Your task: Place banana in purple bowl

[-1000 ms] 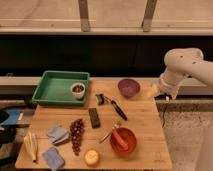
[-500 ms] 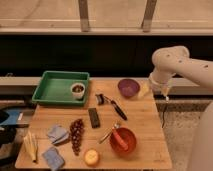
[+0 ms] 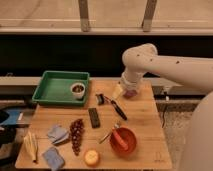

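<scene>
The pale yellow banana lies at the front left corner of the wooden table. The purple bowl stands at the back right and is mostly hidden behind my white arm; only a dark sliver of it shows. My gripper hangs high above the table, far from the banana. Nothing shows in it.
A green tray with a small white cup stands at the back left. A black-handled tool, a dark bar, a grape bunch, two blue cloths, a round yellow-orange fruit and a red bowl lie about.
My arm has swung left from beyond the table's right edge and now stands over the purple bowl, covering most of it. The objects on the table have not moved.
</scene>
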`<state>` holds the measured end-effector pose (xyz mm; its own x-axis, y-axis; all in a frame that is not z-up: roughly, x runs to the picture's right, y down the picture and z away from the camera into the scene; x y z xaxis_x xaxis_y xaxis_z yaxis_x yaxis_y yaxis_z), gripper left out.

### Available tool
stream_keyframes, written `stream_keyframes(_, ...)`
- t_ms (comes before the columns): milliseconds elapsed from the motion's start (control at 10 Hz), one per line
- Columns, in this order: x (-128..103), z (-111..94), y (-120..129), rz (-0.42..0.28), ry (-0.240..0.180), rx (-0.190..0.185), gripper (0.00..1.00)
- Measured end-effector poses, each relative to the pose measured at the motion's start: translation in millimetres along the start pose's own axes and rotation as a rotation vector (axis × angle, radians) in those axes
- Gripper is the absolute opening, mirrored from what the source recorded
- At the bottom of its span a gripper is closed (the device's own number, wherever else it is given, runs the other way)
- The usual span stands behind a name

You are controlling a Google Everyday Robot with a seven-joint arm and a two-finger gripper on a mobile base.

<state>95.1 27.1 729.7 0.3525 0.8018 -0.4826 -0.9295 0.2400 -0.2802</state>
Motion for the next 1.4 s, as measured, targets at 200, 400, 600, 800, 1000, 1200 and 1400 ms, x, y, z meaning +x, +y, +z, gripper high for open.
stream_keyframes(200,-3,1,18,-0.019,-0.005,-0.016,0.80)
stream_keyframes(400,-4,1,17,-0.021,-0.005,-0.012,0.80)
stream_keyframes(600,-3,1,17,-0.019,-0.005,-0.013,0.80)
stream_keyframes(800,-3,1,18,-0.028,-0.007,-0.025,0.80)
stream_keyframes(1000,-7,0,33,-0.072,-0.024,-0.043,0.80)
stream_keyframes(1200,-21,3,72,-0.144,-0.037,-0.066,0.80)
stream_keyframes(1400,-39,7,127,-0.235,-0.047,-0.086,0.80)
